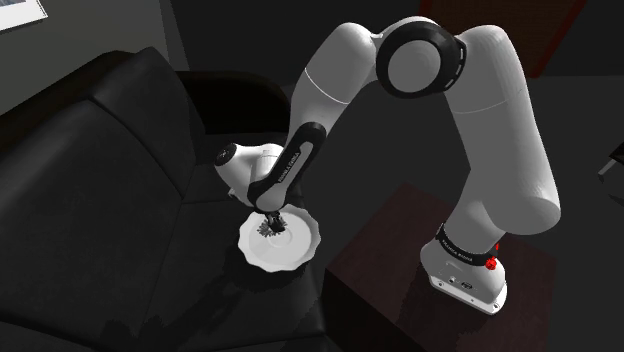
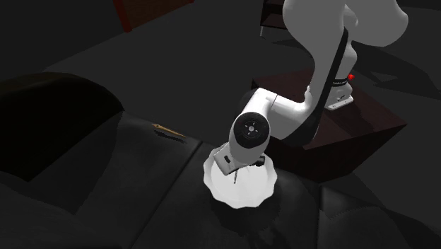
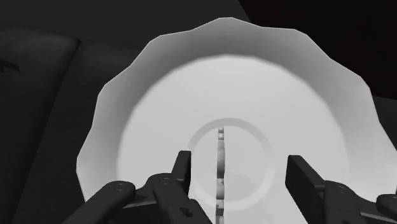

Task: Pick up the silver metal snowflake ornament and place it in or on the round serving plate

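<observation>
Standing edge-on over the centre of the white scalloped serving plate (image 3: 159, 76), the grey snowflake ornament (image 3: 221, 167) sits inside the open gripper (image 3: 242, 162), neither of the 2 fingers touching it. Balanced so upright, it could topple or roll toward the rim if a lifting finger clips it.

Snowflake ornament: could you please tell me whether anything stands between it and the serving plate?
Nothing visible does. The snowflake ornament stands edge-on inside the open end effector, right over the centre of the white scalloped plate, with bare plate all around it.
</observation>
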You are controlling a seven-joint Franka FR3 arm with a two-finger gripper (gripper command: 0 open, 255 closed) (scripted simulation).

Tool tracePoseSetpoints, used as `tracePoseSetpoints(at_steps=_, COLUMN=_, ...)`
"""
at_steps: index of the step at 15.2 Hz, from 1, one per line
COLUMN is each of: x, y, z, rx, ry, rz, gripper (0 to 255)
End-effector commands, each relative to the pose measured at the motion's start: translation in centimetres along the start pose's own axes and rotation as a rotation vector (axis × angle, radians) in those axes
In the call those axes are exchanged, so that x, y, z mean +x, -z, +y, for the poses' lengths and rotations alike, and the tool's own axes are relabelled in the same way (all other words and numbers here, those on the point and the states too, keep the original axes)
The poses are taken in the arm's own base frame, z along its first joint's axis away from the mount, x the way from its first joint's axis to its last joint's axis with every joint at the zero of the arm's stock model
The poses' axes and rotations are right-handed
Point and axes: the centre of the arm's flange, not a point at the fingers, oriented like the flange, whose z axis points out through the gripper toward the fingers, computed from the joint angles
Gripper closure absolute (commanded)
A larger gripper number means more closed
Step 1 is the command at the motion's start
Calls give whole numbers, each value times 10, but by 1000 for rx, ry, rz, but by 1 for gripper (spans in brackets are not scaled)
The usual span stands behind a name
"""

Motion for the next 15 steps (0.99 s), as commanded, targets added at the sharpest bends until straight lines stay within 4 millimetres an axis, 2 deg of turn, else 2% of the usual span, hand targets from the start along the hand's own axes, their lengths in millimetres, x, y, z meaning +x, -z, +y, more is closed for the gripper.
tracePoseSetpoints(at_steps=1, x=0, y=0, z=0, rx=0, ry=0, rz=0, gripper=0)
tracePoseSetpoints(at_steps=4, x=0, y=0, z=0, rx=0, ry=0, rz=0, gripper=0)
tracePoseSetpoints(at_steps=8, x=0, y=50, z=0, rx=0, ry=0, rz=0, gripper=0)
tracePoseSetpoints(at_steps=15, x=0, y=50, z=0, rx=0, ry=0, rz=0, gripper=0)
